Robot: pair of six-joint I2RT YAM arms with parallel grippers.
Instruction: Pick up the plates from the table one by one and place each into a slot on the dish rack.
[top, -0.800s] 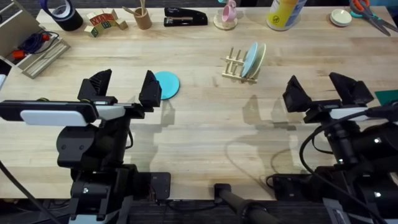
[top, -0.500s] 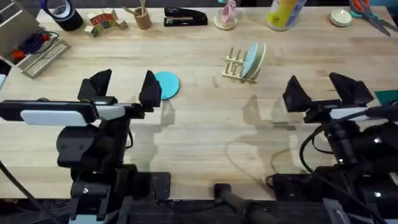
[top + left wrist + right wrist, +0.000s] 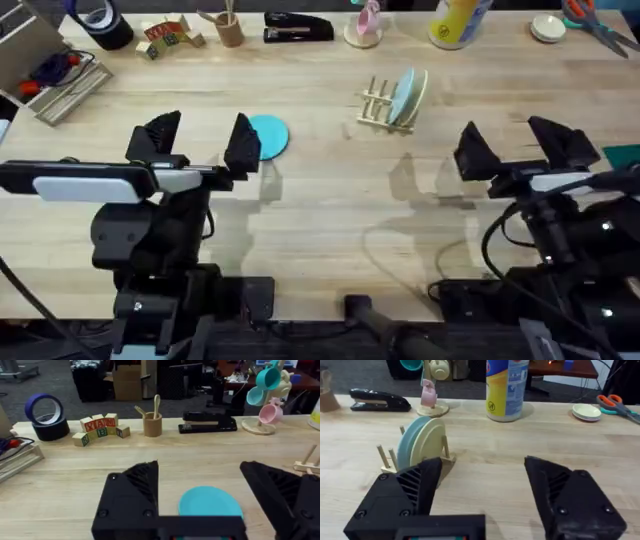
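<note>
A bright turquoise plate [image 3: 266,136] [image 3: 210,502] lies flat on the wooden table [image 3: 320,190], just beyond my left gripper [image 3: 200,138] [image 3: 200,495], which stands open and empty above the table. The small dish rack [image 3: 385,105] [image 3: 415,457] holds a pale blue plate [image 3: 402,95] [image 3: 409,440] and a cream plate [image 3: 417,92] [image 3: 431,440] upright between its pegs. My right gripper [image 3: 518,140] [image 3: 482,485] hovers open and empty, right of and nearer than the rack.
Along the far edge stand a tape roll [image 3: 100,22], letter blocks [image 3: 165,38], a brown cup with sticks [image 3: 228,28], a black stapler [image 3: 298,28], a mug stand [image 3: 363,25], a yellow bottle [image 3: 458,20], small dishes [image 3: 547,28] and scissors [image 3: 590,18]. A tray [image 3: 50,75] sits far left.
</note>
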